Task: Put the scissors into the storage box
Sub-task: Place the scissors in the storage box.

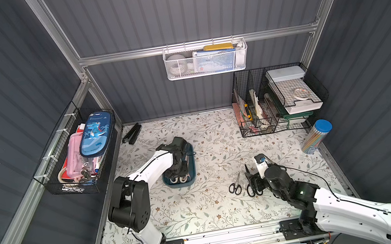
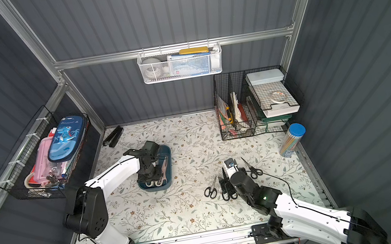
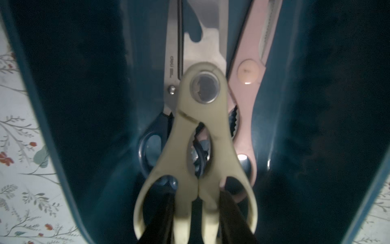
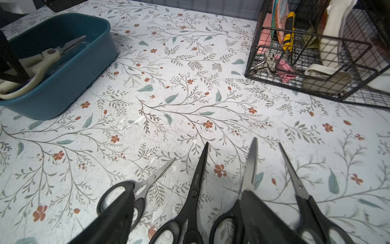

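The teal storage box (image 1: 191,154) (image 2: 168,158) (image 4: 63,84) sits left of the table's centre. My left gripper (image 1: 179,180) (image 2: 152,182) (image 3: 197,190) reaches down into it, shut on the cream-handled scissors (image 3: 202,118), one finger in each handle loop. Pink-handled scissors (image 3: 247,84) and dark-blue-handled scissors (image 3: 152,135) lie beneath them in the box. Several black-handled scissors lie on the table at the right. My right gripper (image 1: 253,179) (image 2: 226,185) (image 4: 187,191) hovers open over them, its fingers astride the all-black pair (image 4: 195,190). A small pair (image 4: 147,186) (image 1: 235,186) lies just outside one finger.
A black stapler-like bar (image 1: 132,134) lies at the back left. A black wire basket (image 1: 76,156) with pencil cases hangs on the left wall. A white mesh basket (image 1: 206,59) hangs on the back wall. A wire organiser (image 1: 273,105) and a pencil tube (image 1: 317,137) stand at the right.
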